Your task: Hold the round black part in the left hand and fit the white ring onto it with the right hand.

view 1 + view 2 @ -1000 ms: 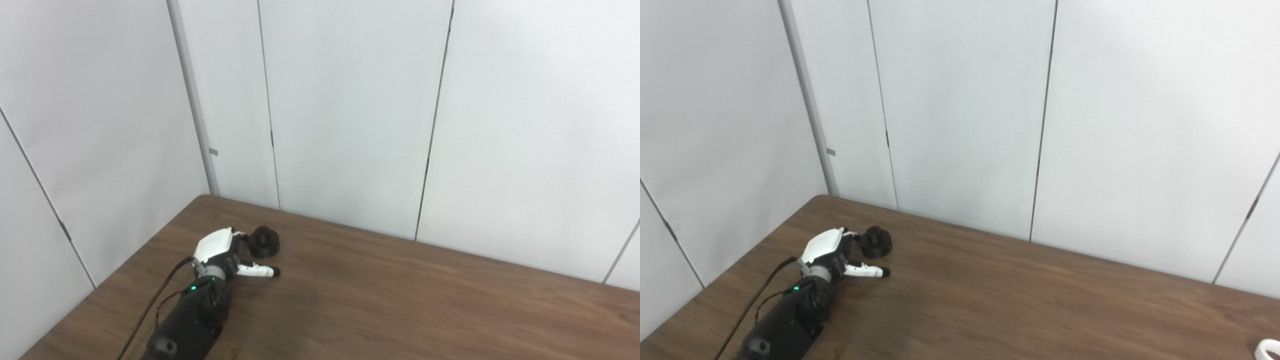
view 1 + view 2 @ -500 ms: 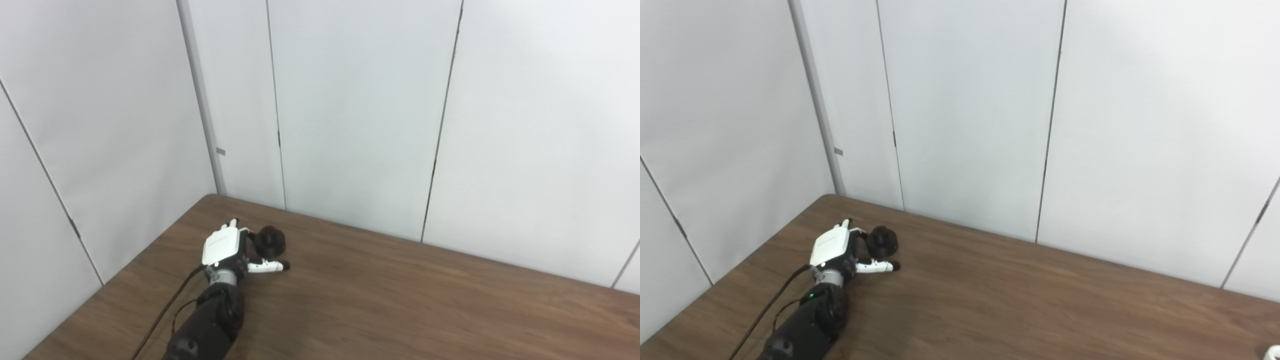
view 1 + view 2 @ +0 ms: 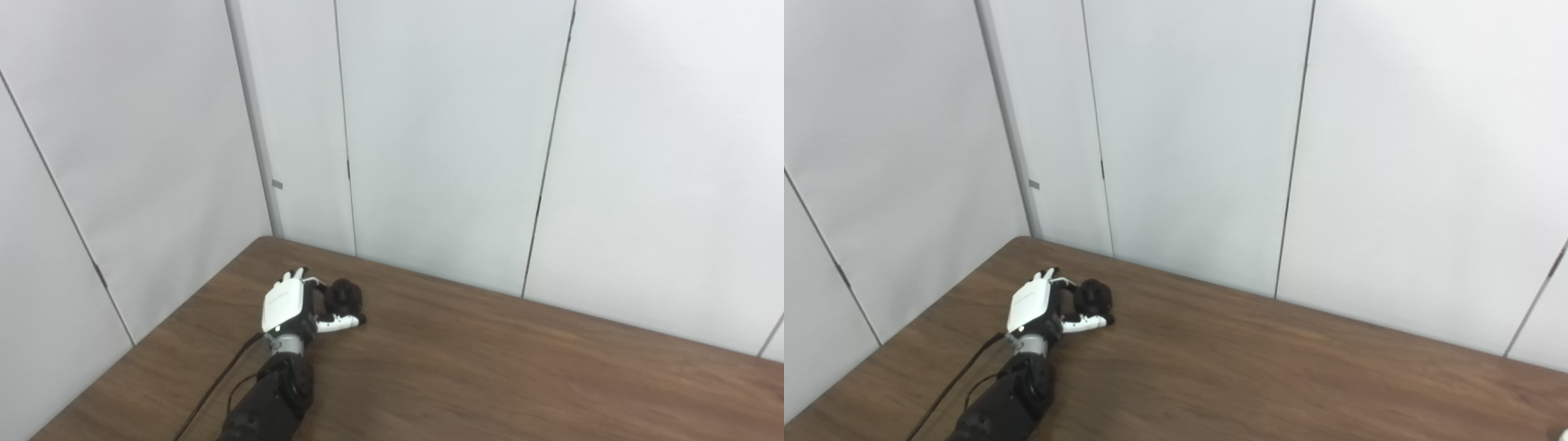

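Observation:
The round black part sits on the brown table near its far left corner. My left hand is right beside it, white back facing up. The fingers reach past the part's far side and the thumb lies along its near side. The part rests in the gap between them, and the hand is open around it, not clamped. A white sliver at the bottom right corner of the right eye view may be the white ring. My right hand is out of sight.
White wall panels close the table off at the back and on the left. The table's left edge runs close to my left forearm, with a black cable alongside it.
The camera has turned left, shifting the whole picture right. My left hand has closed in on the black part, thumb now along its front.

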Available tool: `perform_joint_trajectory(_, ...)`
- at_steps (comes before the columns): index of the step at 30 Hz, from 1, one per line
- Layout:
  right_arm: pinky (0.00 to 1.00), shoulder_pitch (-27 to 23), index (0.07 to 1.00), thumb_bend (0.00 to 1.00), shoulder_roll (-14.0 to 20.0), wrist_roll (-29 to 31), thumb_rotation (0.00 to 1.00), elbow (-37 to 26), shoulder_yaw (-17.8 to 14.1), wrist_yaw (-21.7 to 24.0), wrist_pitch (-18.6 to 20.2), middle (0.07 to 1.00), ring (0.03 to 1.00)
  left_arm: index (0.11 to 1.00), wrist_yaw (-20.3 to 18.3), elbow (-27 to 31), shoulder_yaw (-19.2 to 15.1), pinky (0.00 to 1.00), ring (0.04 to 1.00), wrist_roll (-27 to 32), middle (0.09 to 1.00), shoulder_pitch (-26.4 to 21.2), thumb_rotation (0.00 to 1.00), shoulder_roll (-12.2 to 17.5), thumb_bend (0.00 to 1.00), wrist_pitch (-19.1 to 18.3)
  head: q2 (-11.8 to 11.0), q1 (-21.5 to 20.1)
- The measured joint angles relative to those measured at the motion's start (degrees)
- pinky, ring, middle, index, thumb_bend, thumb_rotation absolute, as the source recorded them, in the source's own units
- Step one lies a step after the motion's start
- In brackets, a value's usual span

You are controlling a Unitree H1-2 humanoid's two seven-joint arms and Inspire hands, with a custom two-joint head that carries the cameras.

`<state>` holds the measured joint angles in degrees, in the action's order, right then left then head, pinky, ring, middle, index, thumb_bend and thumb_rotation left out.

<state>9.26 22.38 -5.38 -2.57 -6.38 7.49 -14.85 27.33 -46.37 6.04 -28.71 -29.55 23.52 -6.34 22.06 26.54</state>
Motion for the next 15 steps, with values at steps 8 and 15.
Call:
perform_joint_trajectory(8,0.98,0.7,1.000,0.53,-0.1,0.1,0.37,-0.8,0.0,0.0,0.2,1.000,1.000,0.484,0.9,-3.2,1.1,1.00,0.992,0.1,0.897,-1.5,0.05,-0.4,0.52,3.8,0.2,-0.4)
perform_joint_trajectory(15,0.99,0.8,1.000,0.54,-0.1,0.1,0.37,-0.9,0.0,0.0,0.2,1.000,1.000,0.478,0.5,-3.7,2.3,1.00,0.969,-0.1,0.865,-1.5,0.04,-0.4,0.52,6.8,0.1,-0.4)
